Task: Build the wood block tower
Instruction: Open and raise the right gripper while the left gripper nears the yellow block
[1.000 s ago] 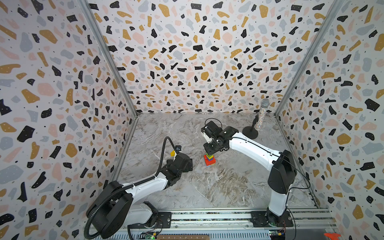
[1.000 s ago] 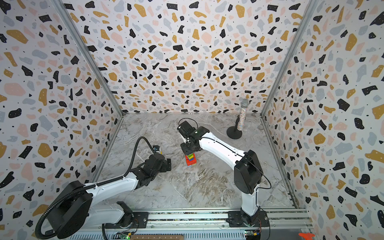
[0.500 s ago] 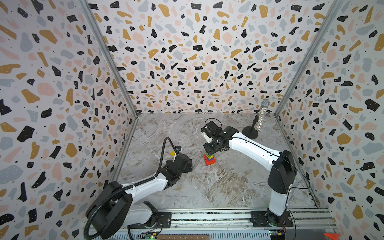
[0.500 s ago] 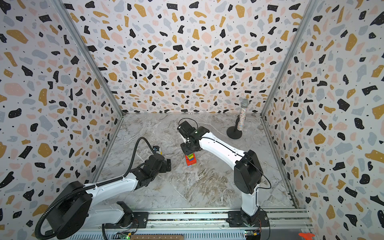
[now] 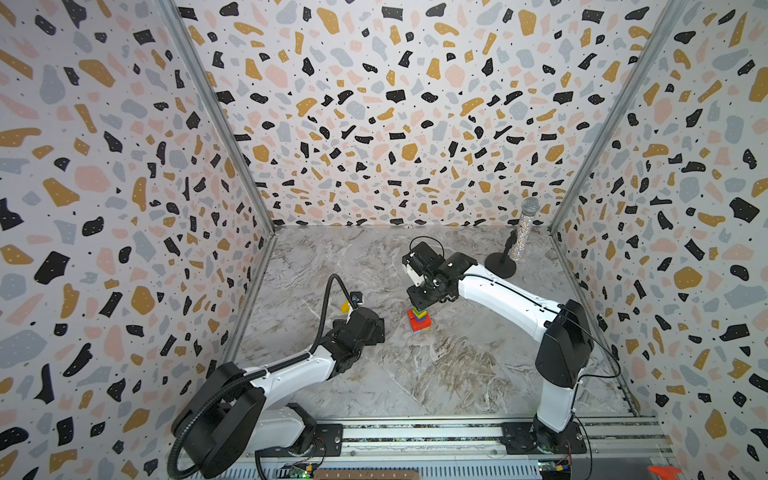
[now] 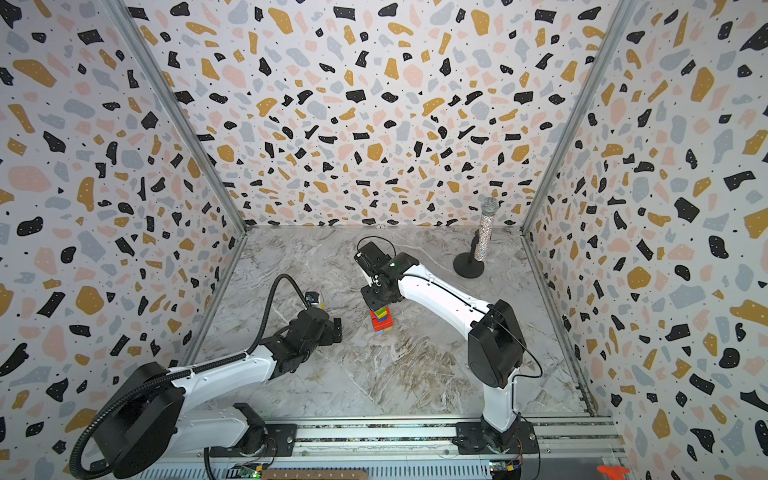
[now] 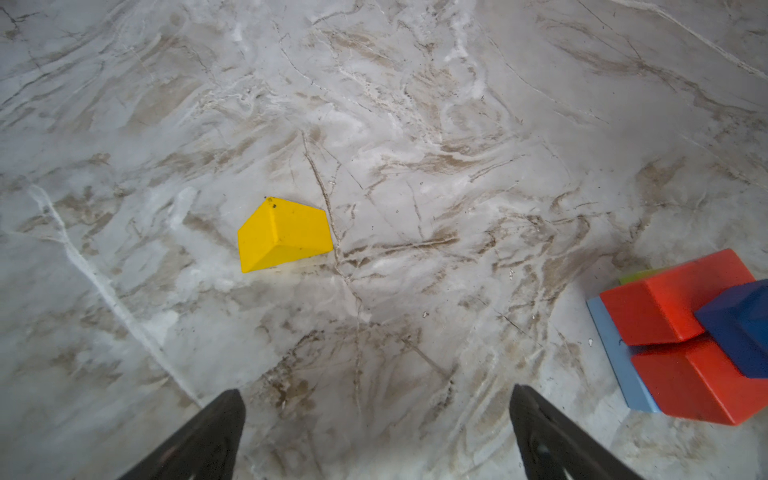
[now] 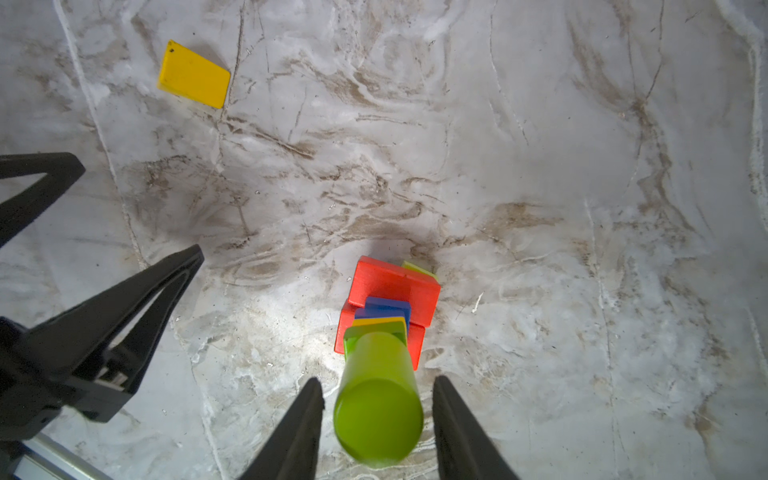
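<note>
The tower (image 5: 419,320) (image 6: 382,320) stands mid-floor: a light blue slab, red bricks (image 8: 390,286), a blue and a yellow block, then green, with an upright green cylinder (image 8: 378,415) on top. Directly above it my right gripper (image 8: 378,380) (image 5: 422,303) straddles the cylinder, open, with floor showing on both sides between fingers and cylinder. A loose yellow block (image 7: 284,232) (image 8: 193,75) (image 5: 345,306) lies on the floor left of the tower. My left gripper (image 7: 377,390) (image 5: 376,328) hovers low beside the tower base (image 7: 681,332), open and empty, the yellow block ahead of it.
A glittery silver microphone (image 5: 521,237) on a black round stand (image 5: 500,266) is at the back right. Speckled walls close in the marbled floor (image 5: 436,365) on three sides. A metal rail (image 5: 415,432) carrying both arm bases runs along the front.
My right gripper's jaws have spread apart from the green cylinder, which stays on the tower. Neither arm has visibly moved.
</note>
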`<state>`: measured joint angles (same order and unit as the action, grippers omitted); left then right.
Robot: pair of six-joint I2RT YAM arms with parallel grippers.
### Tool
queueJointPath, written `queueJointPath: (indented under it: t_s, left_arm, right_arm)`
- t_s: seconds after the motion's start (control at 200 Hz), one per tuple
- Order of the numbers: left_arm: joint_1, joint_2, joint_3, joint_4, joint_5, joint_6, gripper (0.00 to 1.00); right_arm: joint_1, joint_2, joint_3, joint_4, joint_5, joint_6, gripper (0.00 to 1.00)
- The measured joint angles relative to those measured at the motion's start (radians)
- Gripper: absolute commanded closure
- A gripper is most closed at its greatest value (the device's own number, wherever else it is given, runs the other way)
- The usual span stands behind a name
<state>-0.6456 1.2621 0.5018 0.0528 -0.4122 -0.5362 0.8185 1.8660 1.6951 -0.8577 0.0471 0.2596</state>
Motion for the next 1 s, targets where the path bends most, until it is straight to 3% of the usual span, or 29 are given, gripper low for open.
queueJointPath:
  t_s: [0.23, 0.471, 0.576, 0.711, 0.746, 0.886, 1.001]
  left_arm:
    - [0.053, -0.072, 0.000, -0.047, -0.023, -0.007, 0.00]
    - [0.117, -0.190, 0.074, -0.181, -0.031, -0.027, 0.05]
    - [0.129, -0.190, 0.156, -0.246, -0.048, -0.031, 0.08]
    - [0.177, -0.151, 0.243, -0.303, -0.046, -0.032, 0.13]
    - [0.199, -0.134, 0.256, -0.313, -0.038, -0.032, 0.14]
    - [0.299, -0.061, 0.270, -0.323, 0.045, -0.029, 0.24]
    - [0.351, -0.012, 0.270, -0.321, 0.095, -0.030, 0.30]
  right_arm:
    - [0.000, -0.049, 0.000, 0.026, 0.014, -0.009, 0.47]
    - [-0.006, -0.278, -0.071, 0.119, 0.029, -0.023, 0.37]
    - [-0.027, -0.417, -0.170, 0.190, 0.023, -0.024, 0.21]
    - [-0.126, -0.582, -0.354, 0.293, -0.059, -0.015, 0.11]
    - [-0.163, -0.618, -0.404, 0.316, -0.083, -0.009, 0.00]
    - [-0.294, -0.711, -0.594, 0.409, -0.201, 0.030, 0.01]
    - [-0.339, -0.747, -0.720, 0.478, -0.277, 0.069, 0.01]
